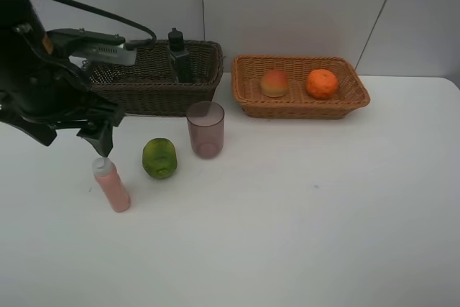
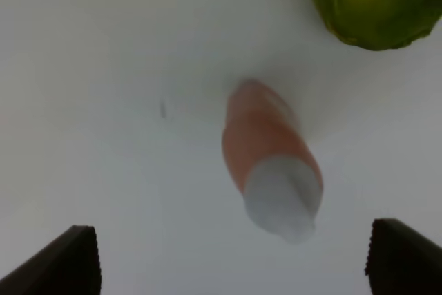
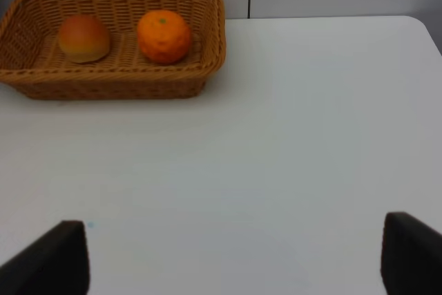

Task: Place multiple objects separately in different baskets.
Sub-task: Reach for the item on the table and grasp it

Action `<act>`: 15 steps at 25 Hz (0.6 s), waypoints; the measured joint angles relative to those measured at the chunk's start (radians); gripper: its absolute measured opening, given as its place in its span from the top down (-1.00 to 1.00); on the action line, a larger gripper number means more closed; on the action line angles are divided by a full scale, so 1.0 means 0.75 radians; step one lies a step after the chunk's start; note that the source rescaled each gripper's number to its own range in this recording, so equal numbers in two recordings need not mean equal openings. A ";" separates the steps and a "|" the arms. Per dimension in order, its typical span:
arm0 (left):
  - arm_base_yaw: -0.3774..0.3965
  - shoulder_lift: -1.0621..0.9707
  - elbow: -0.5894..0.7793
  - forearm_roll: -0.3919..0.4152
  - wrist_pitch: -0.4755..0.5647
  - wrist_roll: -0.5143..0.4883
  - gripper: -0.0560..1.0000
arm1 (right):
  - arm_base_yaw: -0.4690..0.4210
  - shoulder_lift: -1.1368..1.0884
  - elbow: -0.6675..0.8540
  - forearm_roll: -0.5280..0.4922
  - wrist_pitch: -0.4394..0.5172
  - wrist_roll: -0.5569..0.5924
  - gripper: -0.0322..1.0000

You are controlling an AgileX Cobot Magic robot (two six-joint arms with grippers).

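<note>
Left pincer (image 1: 100, 141) spread wide, empty, just above the upright pink plastic bottle w/ white cap (image 2: 271, 150), which stands between & below its tips. Drop straight, centre, pinch body not cap, then lift to dark-brown wicker basket (image 1: 158, 90) behind.

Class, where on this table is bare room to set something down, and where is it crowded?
Free: the white tabletop before the tan wicker basket, rightward to the edge. Crowded: before the dark brown wicker basket, where pink white-capped bottle, round green fruit and mauve cup cluster.
</note>
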 joint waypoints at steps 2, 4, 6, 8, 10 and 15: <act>-0.033 0.020 0.000 -0.009 -0.018 -0.046 -0.99 | 0.000 0.000 0.000 0.000 0.000 0.000 -0.70; -0.044 0.024 0.000 -0.020 -0.024 -0.120 -0.99 | 0.000 0.000 0.000 0.000 0.000 0.000 -0.70; -0.045 0.024 0.000 -0.020 -0.026 -0.207 -0.99 | 0.000 0.000 0.000 0.000 0.000 0.000 -0.70; -0.045 0.024 0.000 -0.020 -0.026 -0.298 -0.99 | 0.000 0.000 0.000 0.000 0.000 0.000 -0.70; -0.045 0.024 0.000 -0.021 -0.027 -0.373 -0.99 | 0.000 0.000 0.000 0.000 0.000 0.000 -0.70; -0.045 0.024 0.085 -0.025 -0.089 -0.429 -0.99 | 0.000 0.000 0.000 0.000 0.000 0.000 -0.70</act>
